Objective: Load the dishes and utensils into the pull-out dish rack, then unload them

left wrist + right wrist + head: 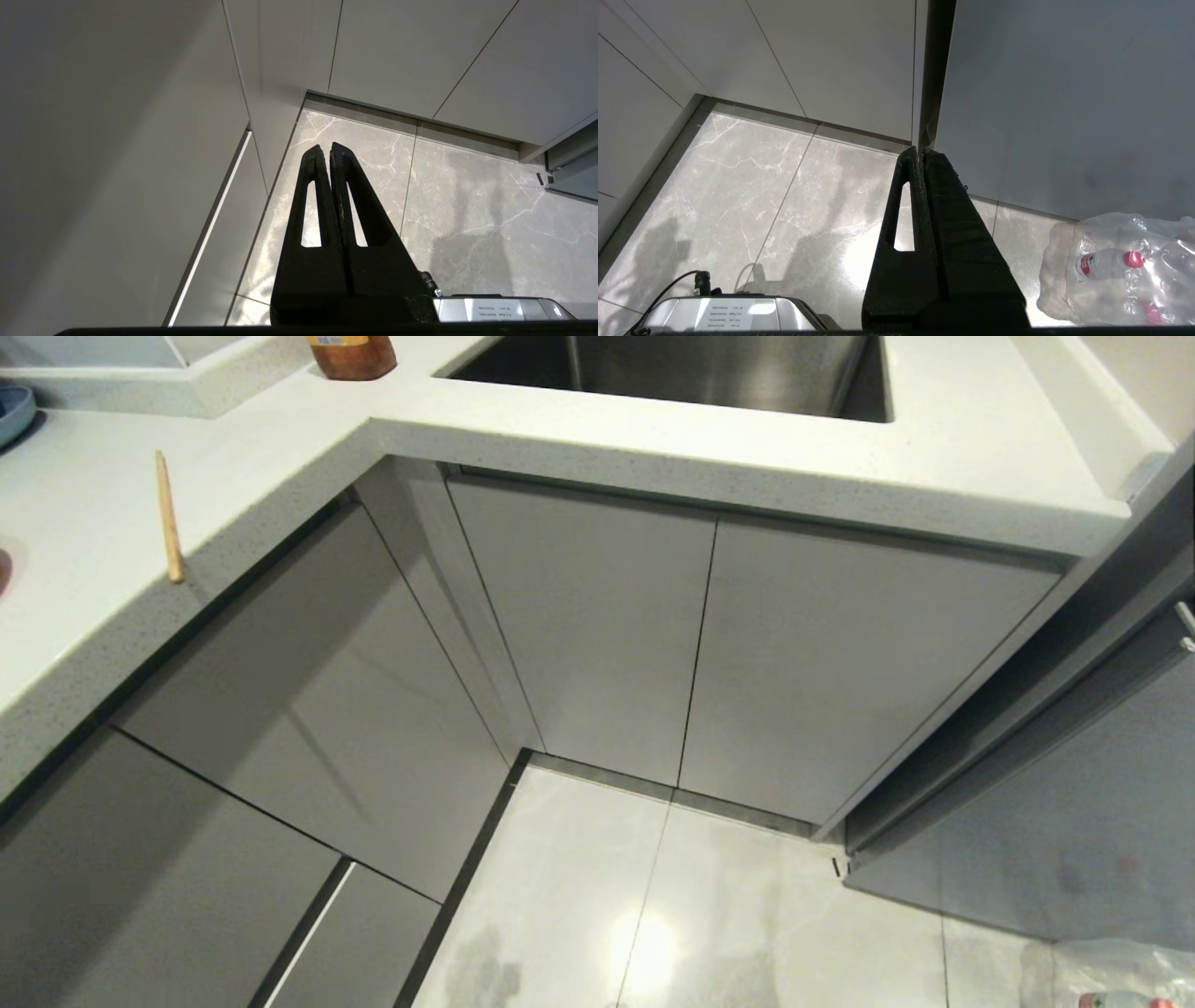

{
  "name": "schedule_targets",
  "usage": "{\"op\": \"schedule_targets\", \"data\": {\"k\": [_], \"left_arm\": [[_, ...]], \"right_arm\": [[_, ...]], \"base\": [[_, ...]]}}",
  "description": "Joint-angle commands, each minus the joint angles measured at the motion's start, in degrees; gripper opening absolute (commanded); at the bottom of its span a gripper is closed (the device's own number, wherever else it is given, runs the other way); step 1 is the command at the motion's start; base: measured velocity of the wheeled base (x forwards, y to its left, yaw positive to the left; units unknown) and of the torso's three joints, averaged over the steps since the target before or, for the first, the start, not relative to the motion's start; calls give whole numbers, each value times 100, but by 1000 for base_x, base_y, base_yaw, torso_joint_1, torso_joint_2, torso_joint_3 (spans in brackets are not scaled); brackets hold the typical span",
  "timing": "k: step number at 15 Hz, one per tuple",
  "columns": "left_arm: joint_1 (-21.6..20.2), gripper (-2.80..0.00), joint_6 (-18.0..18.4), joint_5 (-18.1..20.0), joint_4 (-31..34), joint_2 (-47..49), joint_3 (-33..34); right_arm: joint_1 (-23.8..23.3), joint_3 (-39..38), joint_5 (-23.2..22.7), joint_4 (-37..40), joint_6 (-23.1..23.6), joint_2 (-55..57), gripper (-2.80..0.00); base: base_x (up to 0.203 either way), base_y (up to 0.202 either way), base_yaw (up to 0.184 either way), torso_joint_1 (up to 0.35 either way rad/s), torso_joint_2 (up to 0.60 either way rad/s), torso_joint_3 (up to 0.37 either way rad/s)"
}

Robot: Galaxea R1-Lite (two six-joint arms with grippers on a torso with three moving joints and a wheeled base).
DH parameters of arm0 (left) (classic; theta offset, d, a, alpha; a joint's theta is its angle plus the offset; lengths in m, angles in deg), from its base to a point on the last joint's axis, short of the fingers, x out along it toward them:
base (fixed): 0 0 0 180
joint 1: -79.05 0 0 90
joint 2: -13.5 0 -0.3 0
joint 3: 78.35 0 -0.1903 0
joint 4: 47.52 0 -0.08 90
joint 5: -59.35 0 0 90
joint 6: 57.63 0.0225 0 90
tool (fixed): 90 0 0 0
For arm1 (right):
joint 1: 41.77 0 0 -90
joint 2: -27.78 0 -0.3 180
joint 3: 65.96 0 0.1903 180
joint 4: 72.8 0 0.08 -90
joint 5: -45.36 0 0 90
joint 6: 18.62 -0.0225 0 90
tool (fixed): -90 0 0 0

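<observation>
a lone chopstick (169,516) lies on the counter (653,429). left gripper (325,150) and right gripper (920,151) hang above the floor (709,915), jaws clenched empty.

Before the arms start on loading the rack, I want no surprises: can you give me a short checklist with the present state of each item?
1. Left gripper empty, fingers together, pointing roughly level: ok.
2. Right gripper empty, fingers together: ok.
3. Pull-out dish rack open and reachable: not ok; every cabinet front below the counter is closed and no rack shows.
4. Utensils located: not ok; only one chopstick shows on the countertop, no spoon.
5. Dishes located: cannot tell; only a blue rim and a bit of something pink show at the head view's left edge.
6. Floor hazards: not ok; a plastic-wrapped bottle pack lies near the right gripper.
</observation>
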Motion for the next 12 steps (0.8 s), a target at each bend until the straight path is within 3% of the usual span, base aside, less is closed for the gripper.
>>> {"op": "schedule_targets", "data": {"k": [1, 12], "left_arm": [[-2, -280, 1, -4, -6, 13, 5], [-2, -280, 10, -4, -8, 13, 9]], "right_arm": [[2, 0, -1, 0, 0, 9, -280], [2, 0, -1, 0, 0, 9, -280]], "base": [[0, 0, 0, 0, 0, 0], [0, 0, 0, 1, 1, 162]]}}
